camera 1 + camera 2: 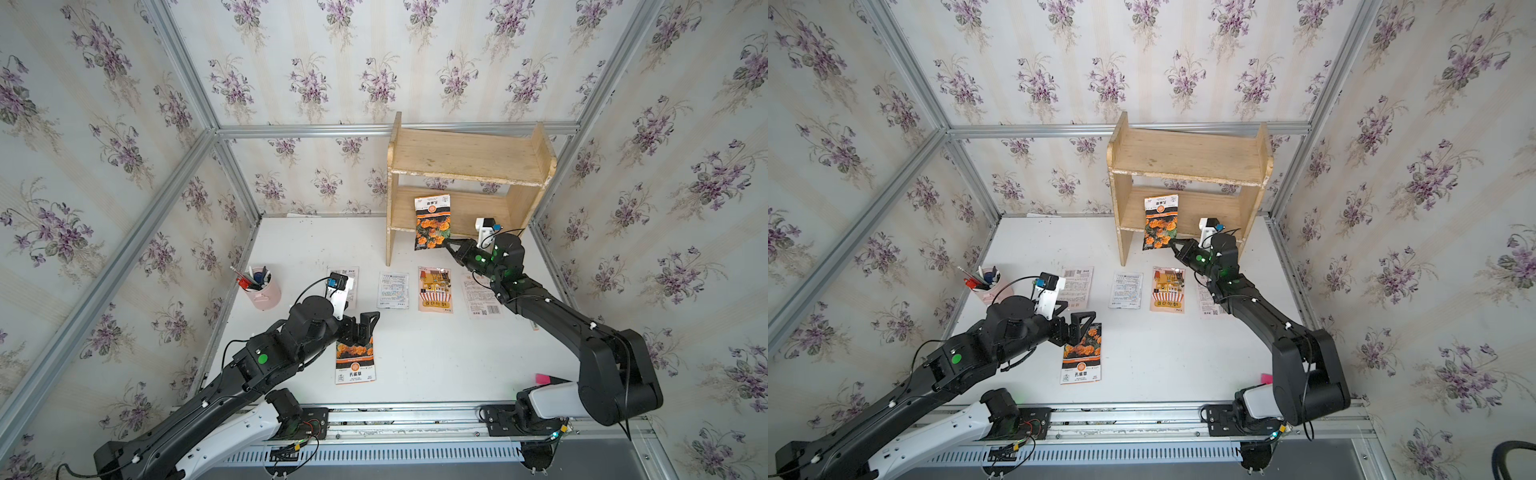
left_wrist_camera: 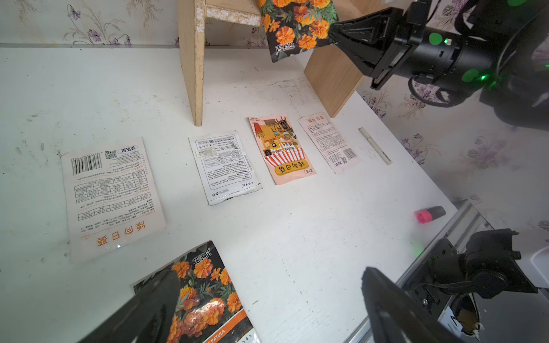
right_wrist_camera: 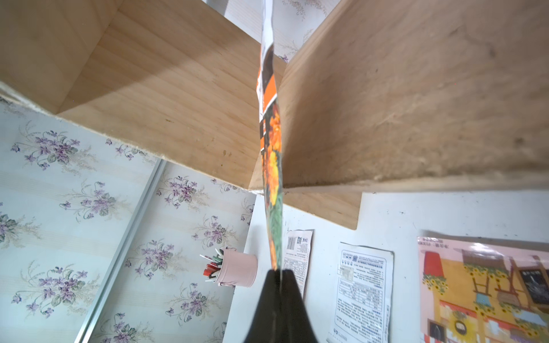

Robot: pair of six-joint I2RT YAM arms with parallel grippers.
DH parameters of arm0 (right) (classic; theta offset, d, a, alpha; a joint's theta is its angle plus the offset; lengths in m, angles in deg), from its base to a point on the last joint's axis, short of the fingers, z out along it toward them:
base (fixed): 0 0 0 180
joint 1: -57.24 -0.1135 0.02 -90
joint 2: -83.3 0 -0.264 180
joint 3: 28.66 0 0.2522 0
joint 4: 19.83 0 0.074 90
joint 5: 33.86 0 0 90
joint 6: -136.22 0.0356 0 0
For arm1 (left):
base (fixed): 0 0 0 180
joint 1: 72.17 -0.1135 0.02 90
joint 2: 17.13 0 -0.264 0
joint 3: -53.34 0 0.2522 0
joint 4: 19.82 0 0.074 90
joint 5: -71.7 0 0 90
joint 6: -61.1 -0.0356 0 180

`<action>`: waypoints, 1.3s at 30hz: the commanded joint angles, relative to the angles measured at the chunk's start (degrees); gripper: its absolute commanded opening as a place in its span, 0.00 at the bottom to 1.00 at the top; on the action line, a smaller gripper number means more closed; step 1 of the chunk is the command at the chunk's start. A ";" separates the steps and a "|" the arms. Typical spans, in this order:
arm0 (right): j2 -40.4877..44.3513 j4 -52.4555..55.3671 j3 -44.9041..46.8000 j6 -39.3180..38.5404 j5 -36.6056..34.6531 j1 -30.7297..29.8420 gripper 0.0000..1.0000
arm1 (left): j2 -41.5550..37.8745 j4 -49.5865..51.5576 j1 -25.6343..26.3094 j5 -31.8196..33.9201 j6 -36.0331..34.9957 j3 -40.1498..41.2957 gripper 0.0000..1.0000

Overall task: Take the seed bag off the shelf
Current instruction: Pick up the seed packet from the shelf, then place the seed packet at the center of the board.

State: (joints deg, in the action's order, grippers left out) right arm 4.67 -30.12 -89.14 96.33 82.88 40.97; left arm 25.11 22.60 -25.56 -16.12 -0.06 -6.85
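Observation:
The pale wooden shelf (image 1: pixel 465 156) (image 1: pixel 1187 156) (image 2: pixel 193 74) (image 3: pixel 416 104) stands at the back right of the table. A seed bag (image 1: pixel 432 222) (image 1: pixel 1160 222) (image 2: pixel 297 26) (image 3: pixel 270 133) printed with orange marigolds reaches in over its lower tier, and its lower end hangs past the front edge. My right gripper (image 1: pixel 449 245) (image 1: pixel 1173 245) (image 2: pixel 331 29) (image 3: pixel 279 271) is shut on the bag's lower right corner. My left gripper (image 1: pixel 361 328) (image 1: pixel 1077 328) (image 2: pixel 267 273) hangs open over a second marigold bag (image 1: pixel 355 363) (image 1: pixel 1081 361) (image 2: pixel 205 297) that lies flat on the table, and holds nothing.
Several other seed packets (image 1: pixel 434 289) (image 2: pixel 283 150) lie flat in a row in front of the shelf. A pink cup of pens (image 1: pixel 262 291) (image 3: pixel 236 271) stands at the left table edge. A white pen (image 2: pixel 375 145) and a pink marker (image 1: pixel 544 379) (image 2: pixel 429 213) lie near the right edge.

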 commanded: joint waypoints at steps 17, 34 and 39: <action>36.08 21.66 20.60 -7.49 0.33 -5.85 0.00 | -1.53 -0.98 -0.51 -1.56 -0.57 -1.29 1.00; 53.57 23.44 39.41 8.70 -18.33 -30.17 0.00 | -1.38 11.91 -0.56 -1.03 -3.65 -8.51 1.00; 52.37 23.01 41.93 14.34 -27.05 -37.94 0.00 | -1.67 13.68 -0.55 -0.86 -3.60 -9.38 1.00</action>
State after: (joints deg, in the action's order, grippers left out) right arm 57.54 -6.10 -48.05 105.79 63.48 5.28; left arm 23.82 34.51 -26.02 -17.17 -3.03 -15.73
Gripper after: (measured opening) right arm 0.059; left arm 0.998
